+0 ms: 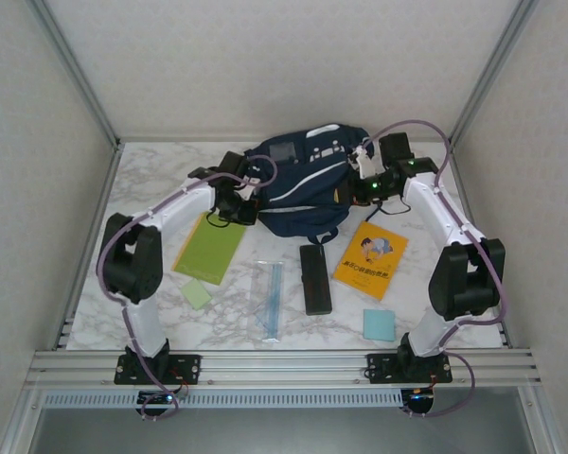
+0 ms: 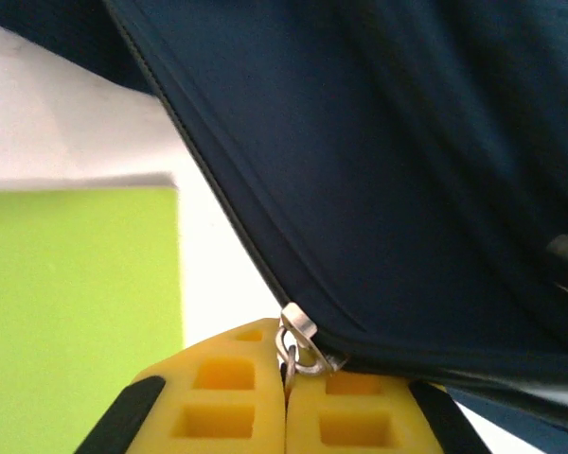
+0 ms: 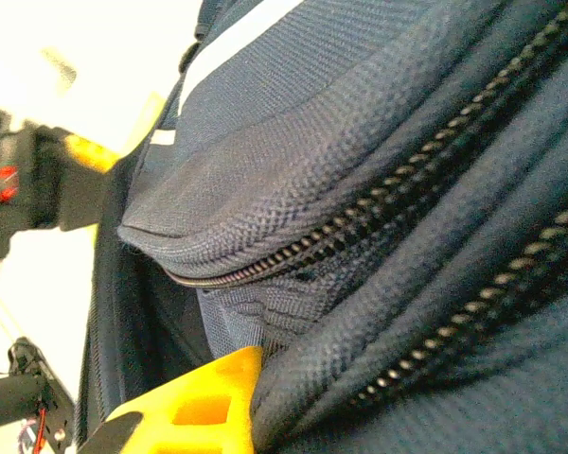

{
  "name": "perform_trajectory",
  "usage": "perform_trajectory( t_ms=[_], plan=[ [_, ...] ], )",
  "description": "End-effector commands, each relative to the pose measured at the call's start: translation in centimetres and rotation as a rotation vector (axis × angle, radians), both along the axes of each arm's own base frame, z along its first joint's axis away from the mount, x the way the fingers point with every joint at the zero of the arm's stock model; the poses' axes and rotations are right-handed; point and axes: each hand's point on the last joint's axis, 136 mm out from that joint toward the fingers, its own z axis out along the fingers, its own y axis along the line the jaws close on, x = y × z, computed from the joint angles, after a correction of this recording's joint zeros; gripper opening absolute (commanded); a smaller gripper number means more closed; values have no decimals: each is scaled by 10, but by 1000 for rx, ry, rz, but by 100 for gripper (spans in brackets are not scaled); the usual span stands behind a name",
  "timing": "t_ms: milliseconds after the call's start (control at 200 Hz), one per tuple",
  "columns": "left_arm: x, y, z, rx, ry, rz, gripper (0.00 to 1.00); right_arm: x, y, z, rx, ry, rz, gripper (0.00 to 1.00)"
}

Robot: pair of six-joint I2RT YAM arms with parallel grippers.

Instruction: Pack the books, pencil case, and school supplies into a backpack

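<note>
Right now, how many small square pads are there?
2: pale green pad by the lime-green book; light blue pad near the orange-yellow book. The backpack may hide more.

The backpack (image 1: 298, 184) is sitting at the table's (image 1: 151, 180) rear; book (image 1: 211, 248), ruler (image 1: 270, 298), pencil case (image 1: 315, 277) and second book (image 1: 370, 260) are lying before it (left to right).

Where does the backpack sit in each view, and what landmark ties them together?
Top external: backpack at centre back of the table.
Left wrist: its navy fabric across the upper right.
Right wrist: its fabric and zippers across most of the frame.
Landmark: left tool, shut on the zipper pull at the backpack's left edge.
</note>
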Motion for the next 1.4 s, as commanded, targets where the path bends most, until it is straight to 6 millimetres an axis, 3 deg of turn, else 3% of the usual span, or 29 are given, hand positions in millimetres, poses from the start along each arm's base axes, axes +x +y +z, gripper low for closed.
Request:
perform_trajectory(
  t_ms=[0,115,225,285,360,440,516,586,621,681,881,1001,1091,1276,1391],
  plan=[
    [34,61,-26,201,-8,50,0,-14,-8,10,-23,-36,93,0],
    [62,73,-33,271,-62,22,0,-15,-8,10,-18,-30,99,0],
    [87,75,-24,245,-140,33,0,-15,-9,9,-29,-24,99,0],
    [92,66,-12,168,-177,28,0,-13,-10,5,-42,-18,89,0],
    [83,41,6,19,-182,-20,0,-4,-14,-5,-67,-8,31,1],
    [65,15,23,-107,-163,-68,0,12,-19,-11,-74,4,-88,22],
    [46,-6,31,-172,-150,-112,0,24,-16,-7,-11,26,-194,26],
    [33,-18,34,-181,-162,-133,0,33,-18,-4,47,54,-330,58],
    [28,-22,34,-188,-164,-133,0,35,-20,-3,58,70,-377,79],
    [22,-28,35,-209,-159,-127,0,31,-27,-5,50,123,-466,98],
    [6,-55,41,-250,-157,-154,0,-13,-37,-29,93,290,-632,99],
    [3,-69,42,-262,-149,-166,0,-46,-24,-48,172,381,-692,99],
    [3,-74,41,-273,-136,-163,0,-59,-1,-55,256,415,-708,99],
    [2,-76,34,-272,-118,-164,0,-59,32,-65,319,456,-749,99],
    [1,-72,28,-250,-115,-164,0,-48,37,-91,286,483,-795,97]
  ],
)
